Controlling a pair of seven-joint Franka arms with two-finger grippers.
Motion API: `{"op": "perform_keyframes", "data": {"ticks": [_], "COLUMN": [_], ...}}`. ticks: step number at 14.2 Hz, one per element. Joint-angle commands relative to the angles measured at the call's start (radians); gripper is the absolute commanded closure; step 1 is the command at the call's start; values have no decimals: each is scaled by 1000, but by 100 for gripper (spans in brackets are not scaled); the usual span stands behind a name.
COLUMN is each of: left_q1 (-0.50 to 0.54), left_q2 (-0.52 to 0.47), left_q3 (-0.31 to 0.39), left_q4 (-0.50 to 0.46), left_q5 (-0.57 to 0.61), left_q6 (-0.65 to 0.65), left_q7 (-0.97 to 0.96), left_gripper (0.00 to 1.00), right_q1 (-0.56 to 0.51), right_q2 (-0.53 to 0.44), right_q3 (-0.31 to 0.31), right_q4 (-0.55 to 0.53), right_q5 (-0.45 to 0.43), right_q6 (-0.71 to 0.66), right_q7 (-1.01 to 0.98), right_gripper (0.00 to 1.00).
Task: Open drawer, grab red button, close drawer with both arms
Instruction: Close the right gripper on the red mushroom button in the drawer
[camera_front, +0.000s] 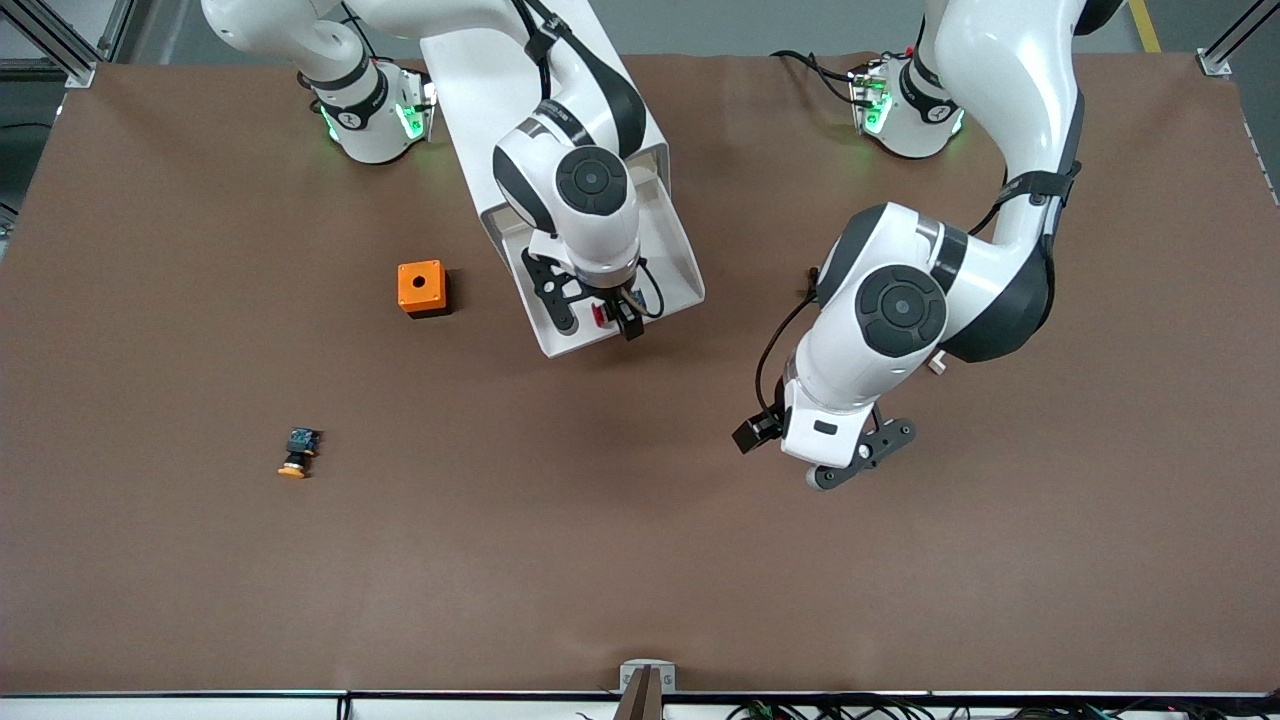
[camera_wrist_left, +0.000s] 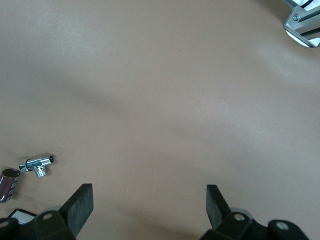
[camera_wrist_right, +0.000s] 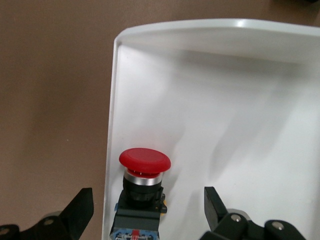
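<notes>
Drawer (camera_front: 655, 235) pulled out; button (camera_wrist_right: 142, 187) lying in it by side wall. Right gripper (camera_wrist_right: 145, 210) over button, fingers (camera_wrist_right: 80, 210) spread astride it. Button looks light, rigid, cap glossy; grip black body. Left gripper (camera_wrist_left: 147, 202) waits over bare counter (camera_front: 640, 560), fingers spread.

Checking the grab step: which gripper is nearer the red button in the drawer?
Right. The right gripper hangs open over the drawer, fingers either side of the red button. The left gripper waits open over bare table.
</notes>
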Motion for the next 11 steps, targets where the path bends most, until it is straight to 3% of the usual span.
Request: {"op": "perform_keyframes", "data": {"ticks": [1,8,11], "left_q1": [-4,-4,-4], "left_q2": [-9,-9,-9], "left_q3": [5,5,5], "left_q4": [-13,-13,-13], "left_q5": [17,15,15], "left_q6": [10,10,10], "left_q7": [13,13,13], "left_gripper": [1,1,1], "right_q1": [22,22,22], "right_q2": [15,15,15], "right_q3": [-9,-9,-8], "right_q4": [12,17,19], "right_q5": [-14,2,3], "right_q6": [6,6,8], "right_q7": [36,36,36], "right_gripper": [3,22,24]}}
